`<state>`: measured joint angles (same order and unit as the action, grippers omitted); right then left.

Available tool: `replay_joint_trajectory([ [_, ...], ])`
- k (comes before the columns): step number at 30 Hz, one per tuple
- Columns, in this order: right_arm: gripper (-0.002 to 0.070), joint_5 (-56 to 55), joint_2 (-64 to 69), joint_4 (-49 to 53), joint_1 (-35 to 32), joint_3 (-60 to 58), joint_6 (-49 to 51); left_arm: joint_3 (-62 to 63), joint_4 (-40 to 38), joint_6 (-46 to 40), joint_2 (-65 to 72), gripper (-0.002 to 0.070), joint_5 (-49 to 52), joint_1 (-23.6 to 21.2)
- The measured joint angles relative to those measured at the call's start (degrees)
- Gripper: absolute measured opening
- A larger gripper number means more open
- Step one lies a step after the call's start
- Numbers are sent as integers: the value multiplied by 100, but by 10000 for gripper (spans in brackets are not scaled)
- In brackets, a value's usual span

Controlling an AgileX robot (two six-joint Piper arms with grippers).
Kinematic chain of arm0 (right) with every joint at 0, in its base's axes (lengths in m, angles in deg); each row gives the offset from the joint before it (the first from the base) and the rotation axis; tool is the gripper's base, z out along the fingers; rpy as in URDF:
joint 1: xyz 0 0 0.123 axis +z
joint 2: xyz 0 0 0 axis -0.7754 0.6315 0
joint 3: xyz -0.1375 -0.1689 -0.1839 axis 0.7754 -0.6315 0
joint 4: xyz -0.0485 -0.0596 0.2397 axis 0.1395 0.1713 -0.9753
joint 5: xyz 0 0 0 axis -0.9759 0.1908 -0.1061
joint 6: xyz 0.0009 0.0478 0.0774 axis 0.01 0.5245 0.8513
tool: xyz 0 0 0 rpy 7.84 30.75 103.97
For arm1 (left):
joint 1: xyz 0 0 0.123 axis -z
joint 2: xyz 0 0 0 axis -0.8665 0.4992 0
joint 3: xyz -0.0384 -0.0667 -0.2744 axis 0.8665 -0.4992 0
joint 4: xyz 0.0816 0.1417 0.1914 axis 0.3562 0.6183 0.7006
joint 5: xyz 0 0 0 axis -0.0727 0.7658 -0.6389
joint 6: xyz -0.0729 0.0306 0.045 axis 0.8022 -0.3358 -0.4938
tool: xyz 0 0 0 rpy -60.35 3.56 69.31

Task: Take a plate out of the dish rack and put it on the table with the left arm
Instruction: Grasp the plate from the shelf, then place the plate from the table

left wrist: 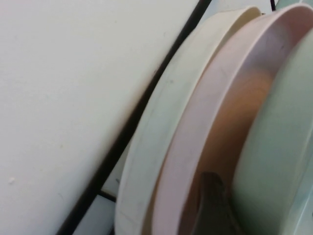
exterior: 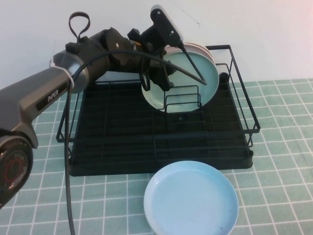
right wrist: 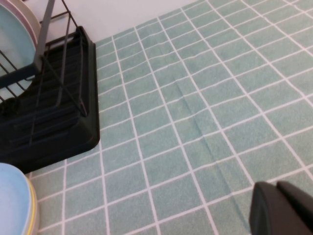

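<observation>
Plate (exterior: pixel 188 81) in pale mint green stands on edge at about one o'clock in the dish rack (exterior: pixel 156 132), leaning on a pale pink plate (exterior: pixel 208 51) behind it. At its rim, near ten o'clock, the left gripper (exterior: pixel 157 83) has its jaws wide and straddles the edge, one finger (left wrist: pixel 210 205) behind the plate; it does not look clamped yet. I judge the plate light, stiff and rather smooth, so the raised rim is the best hold. The right gripper (right wrist: pixel 281 208) hovers over the tiled table (right wrist: pixel 195 122); its fingers I cannot tell. A sky-blue plate (exterior: pixel 190 198) lies at six o'clock.
</observation>
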<state>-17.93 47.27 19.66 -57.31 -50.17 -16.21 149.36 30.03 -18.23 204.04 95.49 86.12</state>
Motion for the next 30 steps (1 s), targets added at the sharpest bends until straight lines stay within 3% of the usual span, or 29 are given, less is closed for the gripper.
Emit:
replay_joint_trajectory([
  [4,-1,0,0,0,0,0,0,0,-85,15,126,332,87,0],
  [8,-1,0,0,0,0,0,0,0,-61,120,139,141,192,0],
  [9,-1,0,0,0,0,0,0,0,-4,109,124,124,224,0],
  [22,-1,0,0,0,0,0,0,412,174,660,-757,108,1115,-10],
  [30,-1,0,0,0,0,0,0,505,119,1725,-1821,108,2674,-36],
])
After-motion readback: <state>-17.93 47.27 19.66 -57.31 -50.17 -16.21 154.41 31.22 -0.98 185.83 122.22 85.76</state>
